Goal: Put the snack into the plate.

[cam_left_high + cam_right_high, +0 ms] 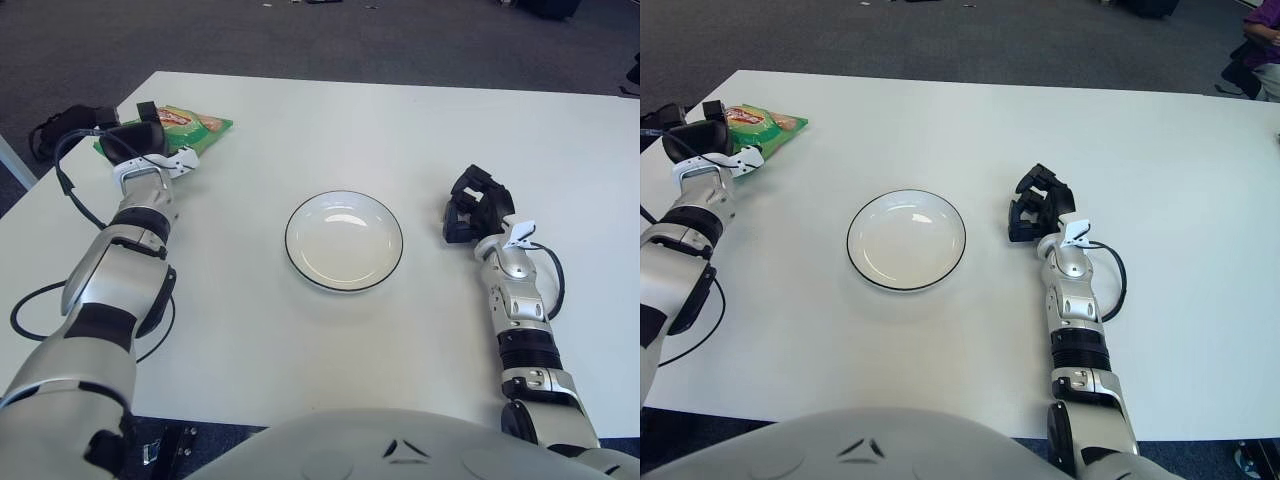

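Note:
A green snack bag (196, 124) lies flat near the table's far left corner. My left hand (138, 138) hovers over the bag's left end with its fingers spread, one pointing up, and no grip on the bag shows. The bag's right half is uncovered. An empty white plate (343, 262) with a dark rim sits at the table's middle, well to the right of the bag. My right hand (472, 206) shows right of the plate, fingers curled, holding nothing.
The white table (330, 130) ends close behind and left of the bag. A black cable (75, 190) loops off my left wrist past the left edge. A dark object (62, 127) lies on the floor beyond that edge.

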You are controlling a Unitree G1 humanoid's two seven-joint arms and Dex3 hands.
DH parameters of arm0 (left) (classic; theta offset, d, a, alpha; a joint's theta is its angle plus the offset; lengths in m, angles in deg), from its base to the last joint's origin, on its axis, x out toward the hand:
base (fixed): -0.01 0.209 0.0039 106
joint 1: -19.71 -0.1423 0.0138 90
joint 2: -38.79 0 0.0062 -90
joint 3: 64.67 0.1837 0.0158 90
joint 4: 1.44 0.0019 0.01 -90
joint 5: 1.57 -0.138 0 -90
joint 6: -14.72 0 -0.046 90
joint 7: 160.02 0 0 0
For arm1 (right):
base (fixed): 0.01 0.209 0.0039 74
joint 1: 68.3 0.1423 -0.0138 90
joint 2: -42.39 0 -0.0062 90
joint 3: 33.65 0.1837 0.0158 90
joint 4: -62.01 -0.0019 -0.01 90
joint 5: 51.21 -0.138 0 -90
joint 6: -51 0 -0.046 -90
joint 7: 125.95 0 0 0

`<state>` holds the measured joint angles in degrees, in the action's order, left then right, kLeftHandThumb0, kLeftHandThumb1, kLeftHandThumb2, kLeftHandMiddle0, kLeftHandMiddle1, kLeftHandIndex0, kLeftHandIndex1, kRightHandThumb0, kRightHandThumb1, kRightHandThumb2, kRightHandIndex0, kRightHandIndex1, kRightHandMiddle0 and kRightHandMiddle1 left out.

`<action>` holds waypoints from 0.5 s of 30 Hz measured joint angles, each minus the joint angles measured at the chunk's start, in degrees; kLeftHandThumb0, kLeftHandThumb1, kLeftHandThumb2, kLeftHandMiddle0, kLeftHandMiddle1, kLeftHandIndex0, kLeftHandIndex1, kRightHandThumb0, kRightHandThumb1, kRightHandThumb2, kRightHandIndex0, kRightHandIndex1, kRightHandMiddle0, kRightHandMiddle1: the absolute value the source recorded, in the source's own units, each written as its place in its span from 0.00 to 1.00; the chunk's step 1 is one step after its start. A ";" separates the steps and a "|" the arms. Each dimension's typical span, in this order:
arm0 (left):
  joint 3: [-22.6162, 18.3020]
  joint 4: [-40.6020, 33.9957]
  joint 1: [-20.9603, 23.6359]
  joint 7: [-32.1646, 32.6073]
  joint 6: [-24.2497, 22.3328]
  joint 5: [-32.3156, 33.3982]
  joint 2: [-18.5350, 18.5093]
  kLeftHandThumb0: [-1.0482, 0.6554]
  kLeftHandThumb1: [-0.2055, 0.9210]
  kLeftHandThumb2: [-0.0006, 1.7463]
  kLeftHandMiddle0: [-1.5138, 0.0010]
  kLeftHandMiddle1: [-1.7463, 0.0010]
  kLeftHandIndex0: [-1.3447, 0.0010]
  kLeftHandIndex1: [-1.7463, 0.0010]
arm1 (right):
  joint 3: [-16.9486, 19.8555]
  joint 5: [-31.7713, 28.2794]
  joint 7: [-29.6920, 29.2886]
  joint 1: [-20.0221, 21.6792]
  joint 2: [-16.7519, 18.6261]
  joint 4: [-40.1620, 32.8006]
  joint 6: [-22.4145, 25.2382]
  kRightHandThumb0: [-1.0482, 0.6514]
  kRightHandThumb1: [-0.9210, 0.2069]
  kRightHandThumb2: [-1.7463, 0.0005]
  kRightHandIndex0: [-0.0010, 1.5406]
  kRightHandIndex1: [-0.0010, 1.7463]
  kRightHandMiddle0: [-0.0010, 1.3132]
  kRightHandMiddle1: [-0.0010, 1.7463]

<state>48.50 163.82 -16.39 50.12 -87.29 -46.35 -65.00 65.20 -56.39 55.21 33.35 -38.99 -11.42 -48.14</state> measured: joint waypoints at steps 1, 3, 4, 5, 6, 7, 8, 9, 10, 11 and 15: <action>0.34 0.20 0.19 -0.37 -0.30 -0.01 0.00 0.09 1.00 0.57 1.00 0.98 1.00 0.82 | 0.00 -0.01 0.17 0.00 -0.02 0.05 -0.06 0.61 0.88 0.00 0.57 1.00 0.54 0.99; 0.99 0.63 0.48 -1.15 -0.73 -0.02 0.00 0.08 1.00 0.58 1.00 0.99 1.00 0.84 | 0.01 -0.02 0.52 0.01 -0.06 0.14 -0.22 0.61 0.88 0.00 0.57 1.00 0.54 0.99; 1.37 0.92 0.60 -1.61 -0.91 -0.03 0.00 0.08 1.00 0.58 1.00 0.99 1.00 0.85 | 0.01 -0.03 0.64 0.01 -0.07 0.19 -0.32 0.61 0.88 0.00 0.57 1.00 0.54 0.99; 1.79 1.26 0.70 -2.12 -1.01 -0.06 -0.01 0.08 1.00 0.58 1.00 1.00 1.00 0.85 | 0.00 -0.03 0.74 0.02 -0.08 0.24 -0.43 0.61 0.88 0.00 0.57 1.00 0.54 0.99; 2.10 1.53 0.73 -2.73 -1.19 -0.17 -0.01 0.08 1.00 0.58 1.00 1.00 1.00 0.86 | 0.00 -0.03 0.81 0.02 -0.09 0.28 -0.54 0.61 0.88 0.00 0.57 1.00 0.54 0.99; 2.44 1.77 0.73 -3.23 -1.36 -0.23 -0.01 0.08 1.00 0.58 1.00 1.00 1.00 0.86 | 0.02 -0.03 0.91 0.03 -0.09 0.31 -0.61 0.61 0.88 0.00 0.57 1.00 0.54 0.99; 2.75 2.00 0.72 -3.77 -1.52 -0.29 -0.01 0.08 1.00 0.58 1.00 1.00 1.00 0.86 | 0.03 -0.03 1.03 0.02 -0.11 0.34 -0.70 0.61 0.88 0.00 0.57 1.00 0.54 0.99; 3.04 2.16 0.72 -4.27 -1.74 -0.36 -0.01 0.07 1.00 0.57 1.00 1.00 1.00 0.86 | 0.03 -0.03 1.12 0.02 -0.14 0.36 -0.77 0.61 0.88 0.00 0.57 1.00 0.54 0.99; 3.24 2.31 0.72 -4.73 -2.00 -0.41 -0.01 0.07 1.00 0.57 1.00 1.00 1.00 0.87 | 0.02 -0.03 1.18 0.02 -0.16 0.37 -0.81 0.61 0.88 0.00 0.57 1.00 0.54 0.99; 3.42 2.43 0.72 -5.08 -2.23 -0.41 0.00 0.07 1.00 0.57 1.00 1.00 1.00 0.87 | 0.02 -0.03 1.21 0.02 -0.17 0.38 -0.83 0.61 0.88 0.00 0.57 1.00 0.54 0.99; 3.88 2.61 0.72 -5.73 -2.86 -0.38 0.03 0.07 1.00 0.56 1.00 1.00 1.00 0.87 | 0.02 -0.03 1.31 0.02 -0.20 0.39 -0.98 0.61 0.88 0.00 0.57 1.00 0.54 0.99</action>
<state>52.38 166.43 -15.67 44.39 -90.15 -46.74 -64.96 65.22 -56.42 56.52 33.37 -39.19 -11.03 -49.13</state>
